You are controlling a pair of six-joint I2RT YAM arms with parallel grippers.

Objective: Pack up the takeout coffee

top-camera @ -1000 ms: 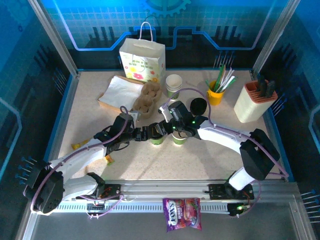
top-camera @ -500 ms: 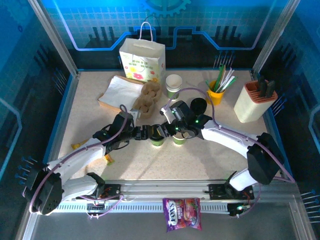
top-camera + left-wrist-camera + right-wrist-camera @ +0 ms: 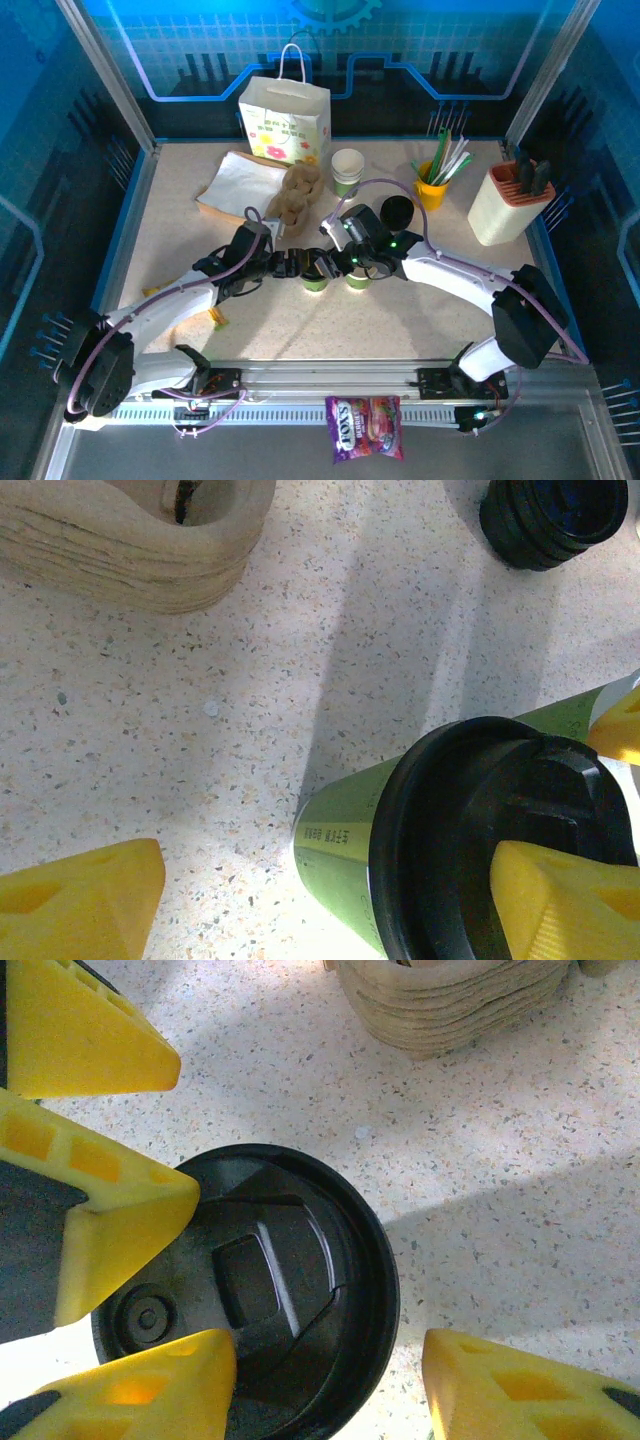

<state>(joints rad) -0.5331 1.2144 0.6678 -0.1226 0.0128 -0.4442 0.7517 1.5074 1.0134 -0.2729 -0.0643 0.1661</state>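
Note:
Two takeout coffee cups stand side by side at mid-table, the left cup (image 3: 316, 283) and the right cup (image 3: 358, 280), both green below, only the left one with a black lid. My left gripper (image 3: 299, 266) reaches in from the left and my right gripper (image 3: 353, 260) hangs over them. In the left wrist view a lidded cup (image 3: 345, 830) lies between the wide-open left gripper (image 3: 328, 860), one finger hovering over its lid. In the right wrist view the black lid (image 3: 270, 1280) sits under the open right gripper (image 3: 335, 1385); one finger overlaps the lid, the other stands clear of its rim.
Behind the cups are pulp cup carriers (image 3: 295, 195), a stack of black lids (image 3: 397, 211), white cups (image 3: 348, 168), a flower-printed paper bag (image 3: 285, 120), a yellow cup of straws (image 3: 432, 185) and a white-orange holder (image 3: 505, 205). A candy bag (image 3: 362, 440) hangs off the front rail.
The right arm has drawn back a little and its jaws have spread slightly off the lid. The left gripper has barely moved. Both cups stay in place.

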